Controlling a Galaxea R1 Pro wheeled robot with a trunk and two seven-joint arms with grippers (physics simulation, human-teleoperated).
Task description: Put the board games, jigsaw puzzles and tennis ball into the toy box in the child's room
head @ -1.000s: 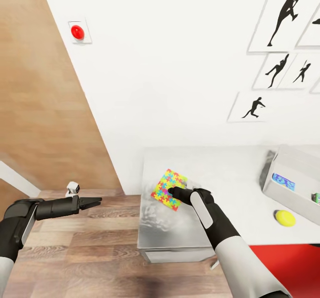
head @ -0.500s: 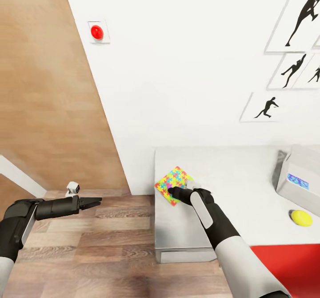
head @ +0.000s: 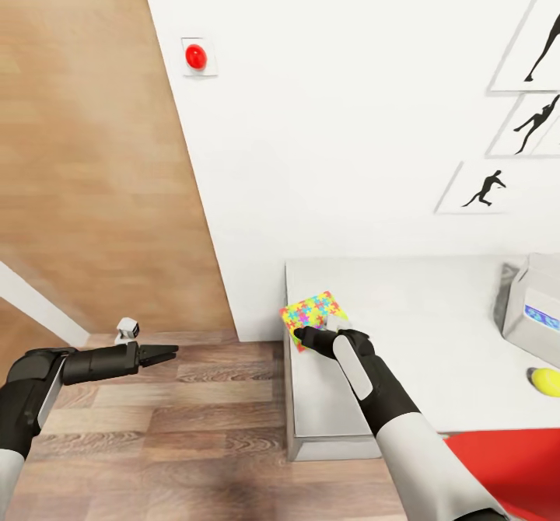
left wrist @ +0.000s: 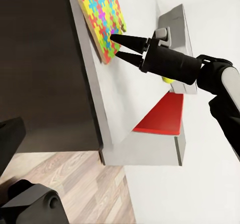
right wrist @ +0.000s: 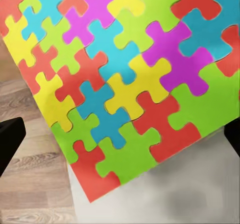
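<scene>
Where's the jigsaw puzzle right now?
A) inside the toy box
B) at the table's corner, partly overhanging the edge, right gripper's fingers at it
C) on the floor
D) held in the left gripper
B: the jigsaw puzzle lies at the table corner with one edge past the rim over the floor, and the right gripper has its fingers spread at its near edge.
</scene>
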